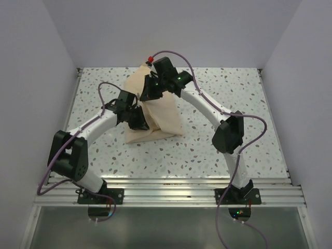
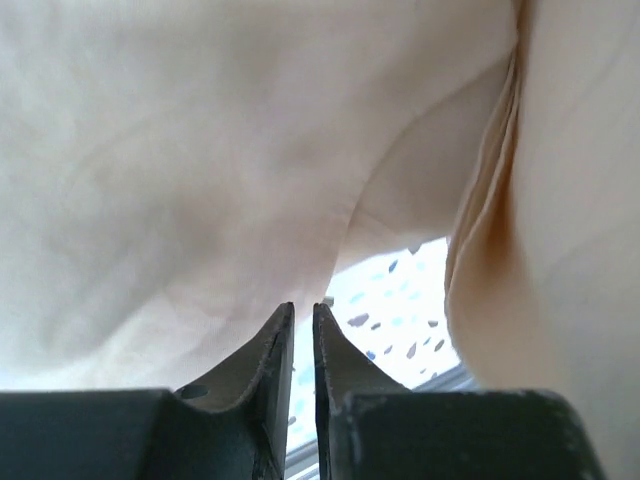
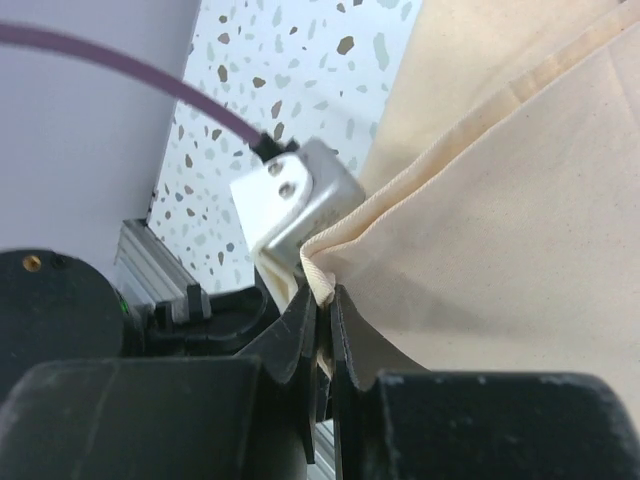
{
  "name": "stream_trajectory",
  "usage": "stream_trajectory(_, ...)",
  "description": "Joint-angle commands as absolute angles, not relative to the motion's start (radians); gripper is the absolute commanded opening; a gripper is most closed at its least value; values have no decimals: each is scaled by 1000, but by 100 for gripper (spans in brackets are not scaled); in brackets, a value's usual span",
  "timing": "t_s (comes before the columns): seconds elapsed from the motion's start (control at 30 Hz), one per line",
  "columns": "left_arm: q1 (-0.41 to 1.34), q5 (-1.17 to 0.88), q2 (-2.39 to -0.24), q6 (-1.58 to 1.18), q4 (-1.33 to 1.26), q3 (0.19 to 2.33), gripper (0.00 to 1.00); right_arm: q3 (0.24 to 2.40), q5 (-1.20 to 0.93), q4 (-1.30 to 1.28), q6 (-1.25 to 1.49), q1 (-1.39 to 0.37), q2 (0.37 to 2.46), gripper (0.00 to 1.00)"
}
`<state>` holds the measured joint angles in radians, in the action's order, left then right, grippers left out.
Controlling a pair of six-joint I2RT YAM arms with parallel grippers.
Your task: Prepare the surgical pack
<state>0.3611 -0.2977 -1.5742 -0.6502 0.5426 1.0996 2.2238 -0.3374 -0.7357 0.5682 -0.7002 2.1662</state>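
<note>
Tan cloth (image 1: 155,116) lies bunched mid-bench (image 1: 187,155) from above, no instruments visible; left wrist view: left pincer (image 2: 303,312) slightly apart, empty, beside it; right wrist view: right pincer (image 3: 325,297) clamped on its fold, so wrapping seems unfinished.

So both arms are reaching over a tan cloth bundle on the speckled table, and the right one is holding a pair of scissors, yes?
Not scissors. The right gripper is shut on a fold of the tan cloth bundle itself, as the right wrist view shows. The rest of what you said is right.
</note>
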Motion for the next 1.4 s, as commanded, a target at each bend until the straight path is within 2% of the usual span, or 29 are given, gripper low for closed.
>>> stream_trajectory(0.0,367,-377,-1539,-649,479,1020,16,2261,-279,-681,612,-700,2178,0)
stream_trajectory(0.13,364,-324,-1517,-664,495,991,12,2273,-288,-667,633,-701,2200,0)
stream_trajectory(0.43,313,-108,-1316,-664,655,1031,15,2279,-322,-617,655,-704,2250,0)
stream_trajectory(0.83,261,80,-1227,-667,791,1067,15,2325,-350,-531,718,-747,2371,0)
stream_trajectory(1.0,252,117,-1207,-663,834,1088,16,2365,-338,-502,762,-782,2433,0)
stream_trajectory(1.2,247,89,-1206,-661,824,1080,17,2295,-301,-413,793,-805,2457,0)
stream_trajectory(1.37,247,34,-1238,-643,816,1094,18,2301,-296,-439,741,-804,2477,8)
